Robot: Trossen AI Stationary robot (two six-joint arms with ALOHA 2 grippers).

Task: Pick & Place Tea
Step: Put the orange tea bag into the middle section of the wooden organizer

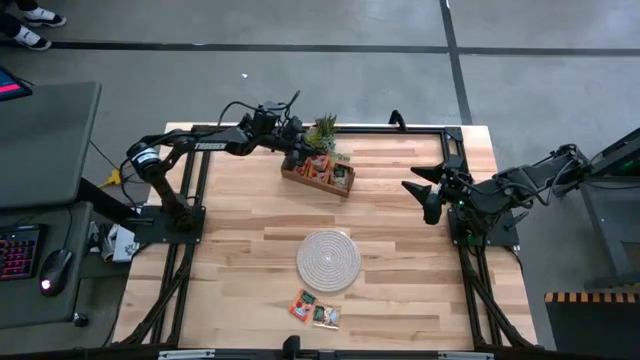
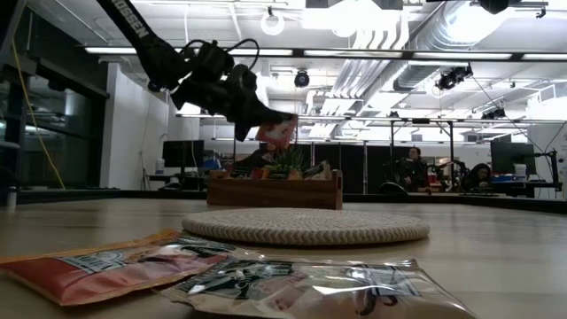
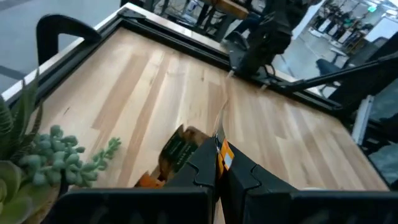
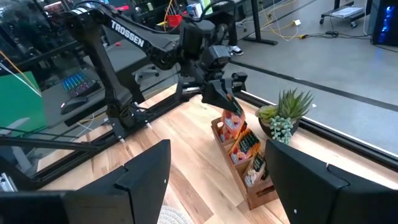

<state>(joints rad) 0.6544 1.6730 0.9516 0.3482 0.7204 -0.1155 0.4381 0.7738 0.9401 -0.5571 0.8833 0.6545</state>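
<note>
The left gripper (image 2: 266, 124) is clamped on one tea sachet (image 2: 277, 133), holding it clear above the wooden tray (image 1: 318, 180) that stores the rest, likely for putting down into the tray. Two sachets (image 1: 314, 310) lie in front of the mat. The right gripper (image 1: 425, 195) waits spread wide at the table's side.

One orange-red tea sachet (image 2: 277, 131) hangs pinched above the others in the tray (image 2: 275, 190).

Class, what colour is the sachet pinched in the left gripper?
Orange-red sachet in the left gripper; the low view shows it best.
</note>
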